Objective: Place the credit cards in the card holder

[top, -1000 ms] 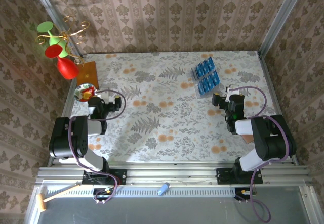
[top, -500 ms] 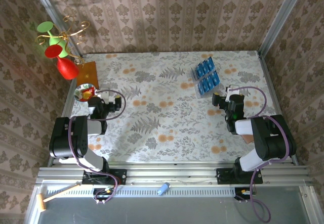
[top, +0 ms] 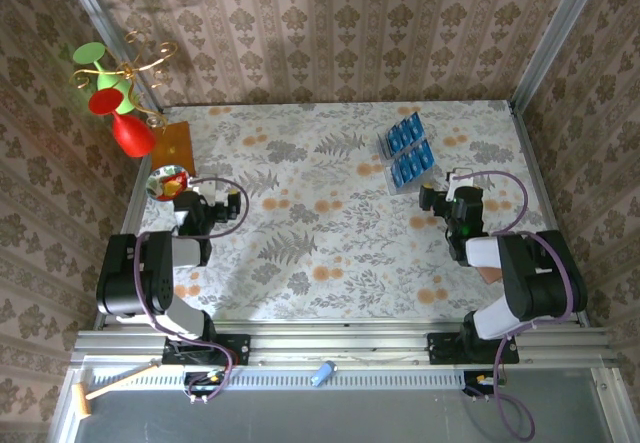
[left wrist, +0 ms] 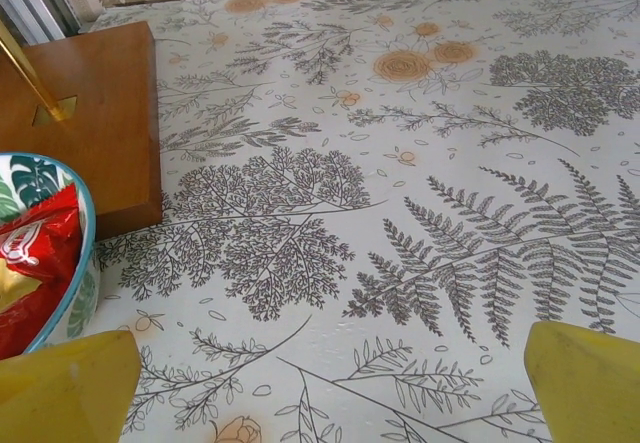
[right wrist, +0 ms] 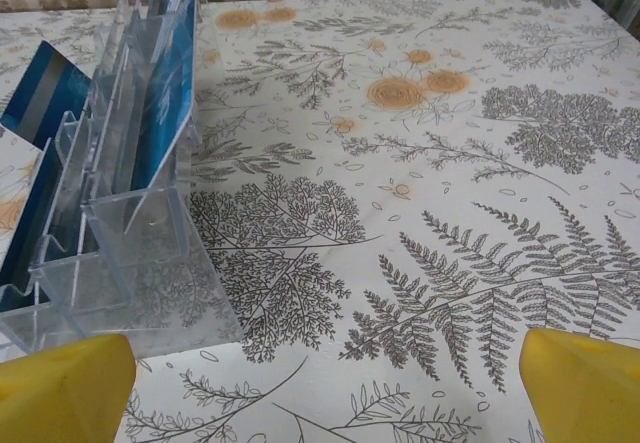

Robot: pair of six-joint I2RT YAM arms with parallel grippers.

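Bright-blue credit cards (top: 405, 133) stand in two clear plastic racks at the back right of the table; a second batch (top: 412, 164) sits just nearer. In the right wrist view the cards (right wrist: 166, 93) lean upright in the rack (right wrist: 120, 253) at the left. My right gripper (top: 437, 200) is just right of and nearer than the nearer rack; it stands open and empty (right wrist: 325, 393). A salmon-brown edge of the card holder (top: 488, 272) peeks from under the right arm. My left gripper (top: 203, 206) is open over bare cloth (left wrist: 330, 393) at the left.
An orange-brown wooden board (left wrist: 90, 123) with a brass stand and red and green cups (top: 115, 103) fills the back left corner. A patterned bowl (left wrist: 80, 263) holding a red packet sits just left of the left gripper. Floral cloth (top: 320, 233) covers the table.
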